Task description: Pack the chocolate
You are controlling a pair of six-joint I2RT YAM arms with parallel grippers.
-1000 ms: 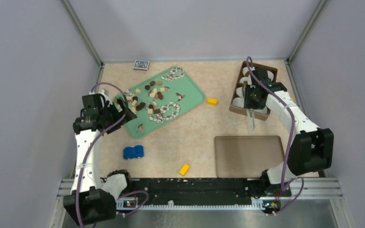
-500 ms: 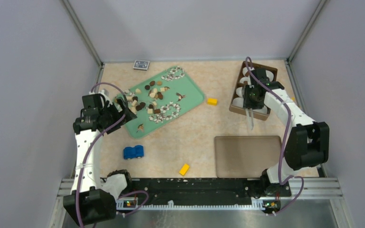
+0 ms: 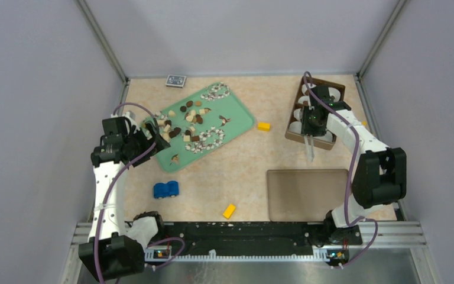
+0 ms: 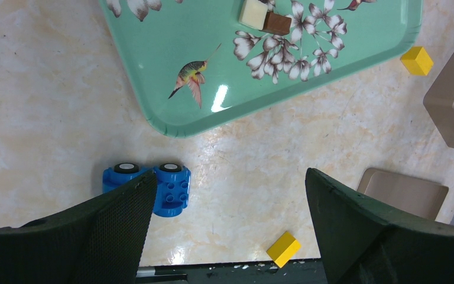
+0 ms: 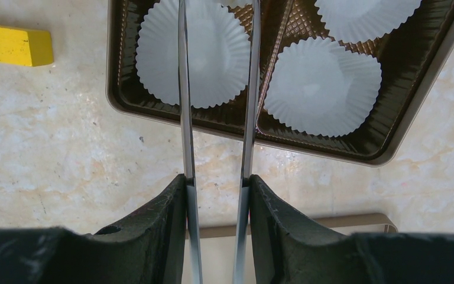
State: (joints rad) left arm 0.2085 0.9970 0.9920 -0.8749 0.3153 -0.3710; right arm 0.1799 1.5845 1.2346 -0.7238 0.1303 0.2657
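The chocolate (image 3: 186, 121), several tiny dark, light brown and cream pieces, lies scattered on the green flowered tray (image 3: 239, 118). Two pieces (image 4: 266, 18) show at the top of the left wrist view. My left gripper (image 3: 153, 131) is open and empty at the tray's left end (image 4: 230, 177). My right gripper (image 3: 314, 118) is shut on metal tweezers (image 5: 183, 89) over the brown box (image 3: 316, 109) of white paper cups (image 5: 213, 53). The tweezers' arms stand apart above the near-left cup. Their tips are out of view, and I see no chocolate between them.
A blue toy car (image 3: 166, 189) sits near the tray's front corner. One yellow block (image 3: 264, 126) lies between tray and box, another (image 3: 229, 211) near the front edge. The box's tan lid (image 3: 310, 194) lies front right. A small card box (image 3: 175, 80) sits at the back.
My right arm has swung a little to the left, and the gripper with the tweezers has shifted slightly over the box. The left arm has not moved.
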